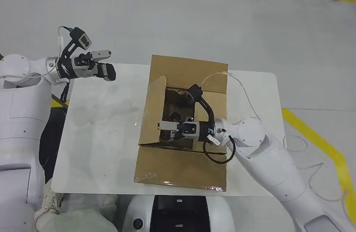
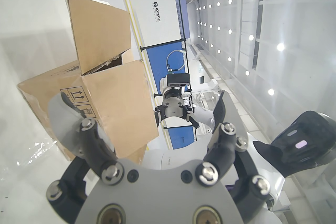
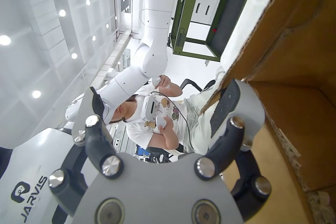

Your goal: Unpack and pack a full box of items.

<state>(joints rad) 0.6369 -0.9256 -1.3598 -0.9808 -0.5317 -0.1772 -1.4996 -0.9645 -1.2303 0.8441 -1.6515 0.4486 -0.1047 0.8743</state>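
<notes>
The brown corrugated cardboard box (image 1: pixel 179 165) stands open in the middle of the white table (image 1: pixel 102 133), with all its flaps open. The wide ones lie flat toward the far and near sides. Inside the opening I see dark shapes (image 1: pixel 173 110), too shadowed for me to tell what they are.

I judge the box to be light and fairly stiff in its walls, but floppy at the flaps, whose edges look torn and ragged in the right wrist view (image 3: pixel 288 25). A flap would bend or rip under load, so I would not lift by one. The table looks smooth, so I expect the box to slide if I push against a wall. The contents I would take from straight above, one at a time, closing gently, since I cannot judge their hardness.

My right pincer (image 1: pixel 166 126) sits over the left part of the opening, spread wide with nothing between the fingers (image 3: pixel 225 107); one of them is just beside the left flap's edge.

My left pincer (image 1: pixel 106 64) hangs over the far left corner of the table, well apart from the box, also spread and empty (image 2: pixel 141 97). It could steady the left wall of the box.
</notes>
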